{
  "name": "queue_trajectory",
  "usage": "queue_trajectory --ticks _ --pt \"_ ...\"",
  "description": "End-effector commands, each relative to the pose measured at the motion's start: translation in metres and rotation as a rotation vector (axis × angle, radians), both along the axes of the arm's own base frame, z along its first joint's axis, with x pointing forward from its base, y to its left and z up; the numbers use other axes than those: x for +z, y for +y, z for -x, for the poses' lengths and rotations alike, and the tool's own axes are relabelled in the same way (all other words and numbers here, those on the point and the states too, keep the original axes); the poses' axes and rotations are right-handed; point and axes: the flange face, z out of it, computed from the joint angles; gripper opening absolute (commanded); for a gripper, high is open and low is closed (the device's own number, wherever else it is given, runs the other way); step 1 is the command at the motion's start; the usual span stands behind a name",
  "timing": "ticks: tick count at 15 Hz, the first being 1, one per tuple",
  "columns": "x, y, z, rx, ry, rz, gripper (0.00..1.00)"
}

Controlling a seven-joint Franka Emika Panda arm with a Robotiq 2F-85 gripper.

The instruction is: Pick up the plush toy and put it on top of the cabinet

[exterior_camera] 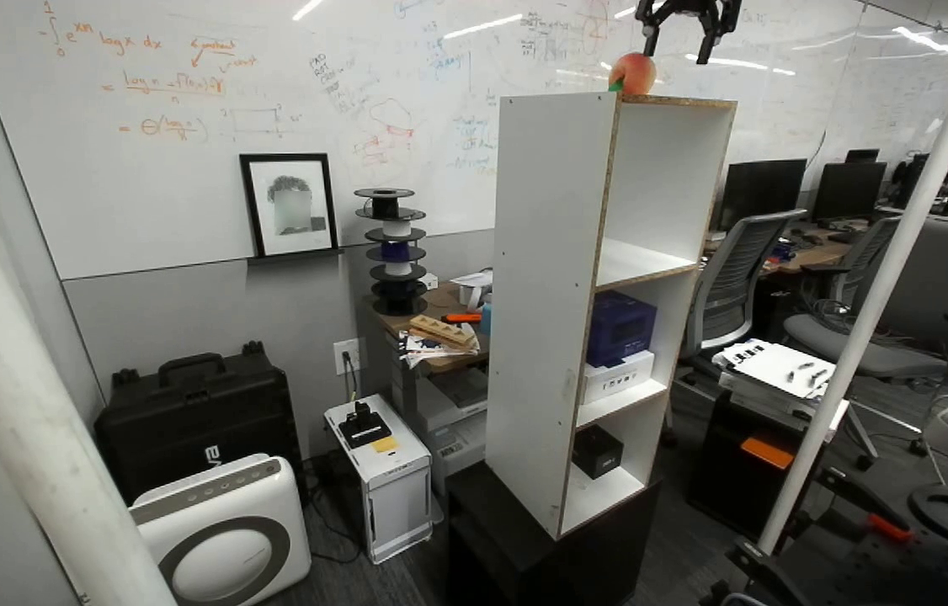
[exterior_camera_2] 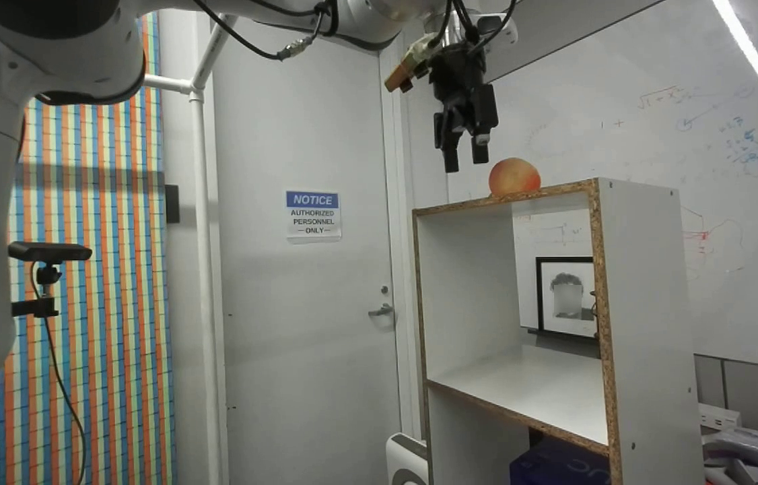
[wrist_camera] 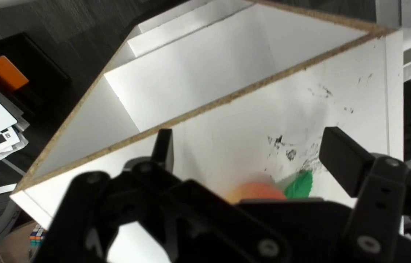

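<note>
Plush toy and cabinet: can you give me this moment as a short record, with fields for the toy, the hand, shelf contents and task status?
Plush toy: orange, with a green leaf, resting on top of the cabinet
Hand: open, above the cabinet's top, apart from the toy
Middle compartment: blue-purple item on a white box
Bottom compartment: small black box
Task status: appears done; toy on top, not held

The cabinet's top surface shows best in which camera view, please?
The wrist view: it looks down on the cabinet's top surface, though the hand hides part. Both exterior views show little beyond its front edge.
</note>
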Motion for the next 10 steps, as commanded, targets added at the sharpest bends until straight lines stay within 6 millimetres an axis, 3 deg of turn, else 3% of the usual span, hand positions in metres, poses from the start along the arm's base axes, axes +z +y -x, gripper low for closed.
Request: queue_trajectory --ticks 1,6,10 --pt "-0.004 0.007 0.038 0.147 0.117 0.006 1.0" --pt "-0.051 0.001 0.079 0.386 0.275 0.049 1.0" --pt "-0.081 -0.023 0.109 0.522 0.303 0.141 1.0"
